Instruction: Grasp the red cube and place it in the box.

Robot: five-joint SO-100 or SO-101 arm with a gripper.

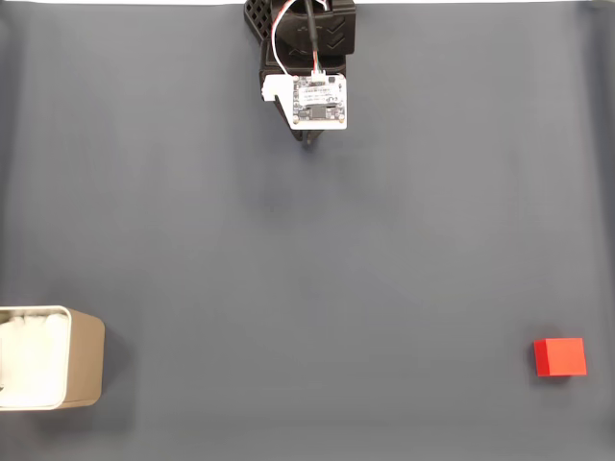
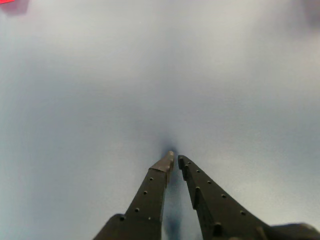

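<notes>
Sitting on grey tabletop, small bright red cube, matte flat faces; jaws nearly clenched, empty

A matt, smooth dark grey table is seen. The cube is shown with matt red faces. The box has smooth tan walls and a crinkled white lining. The gripper fingers appear as dull black plastic, dotted with small holes.
</notes>
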